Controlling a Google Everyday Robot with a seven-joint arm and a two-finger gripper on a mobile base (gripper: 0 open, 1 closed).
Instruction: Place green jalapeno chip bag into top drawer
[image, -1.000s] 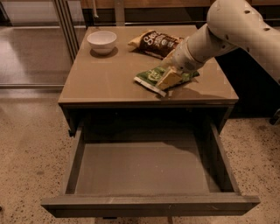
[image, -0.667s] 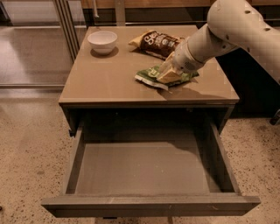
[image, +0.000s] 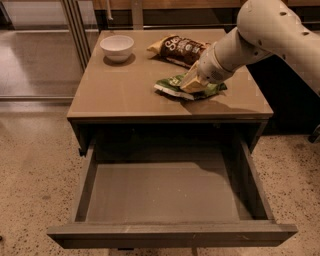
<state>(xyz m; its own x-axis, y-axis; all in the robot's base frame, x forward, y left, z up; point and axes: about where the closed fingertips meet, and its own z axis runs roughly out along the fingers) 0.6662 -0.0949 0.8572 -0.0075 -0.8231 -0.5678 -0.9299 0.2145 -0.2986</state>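
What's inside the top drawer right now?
The top drawer shows only its bare bottom; its rear, under the tabletop, is shadowed. The green jalapeno chip bag lies on the tabletop, the gripper at it.

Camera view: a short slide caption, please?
Robot claw at the green chip bag on the table, above the open drawer.

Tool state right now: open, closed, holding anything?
Tool: down on the green jalapeno chip bag, which lies on the table; it is closed.
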